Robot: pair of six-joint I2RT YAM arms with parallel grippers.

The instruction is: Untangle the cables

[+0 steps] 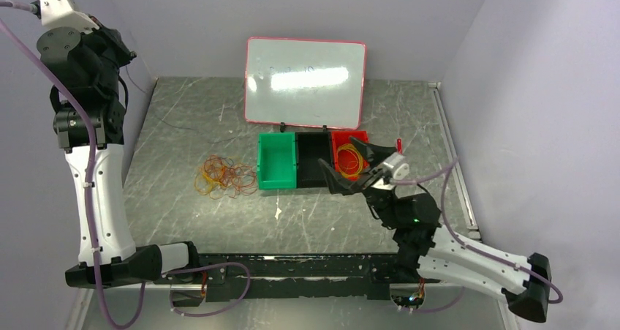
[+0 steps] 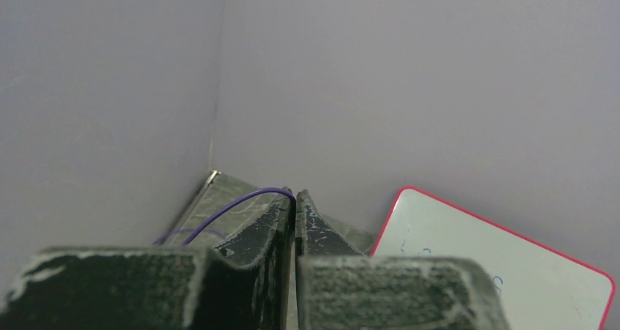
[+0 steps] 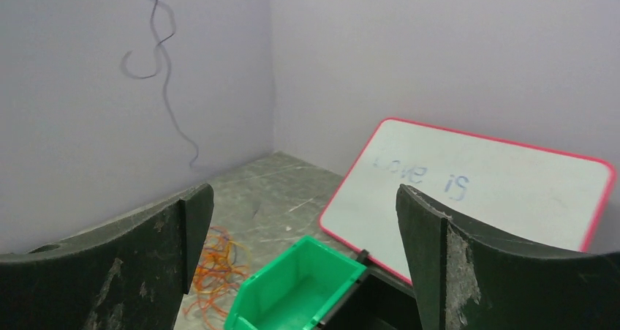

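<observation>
My left claw is pinched shut on a thin purple cord, raised high at the upper left of the overhead frame. My right claw gapes wide and empty above the bins. The cables lie heaped on the table left of the green bin, with more loops in the red bin. The hold is only at the fingertips, so I reckon the cord could slip free, or drag the heap if snagged.
</observation>
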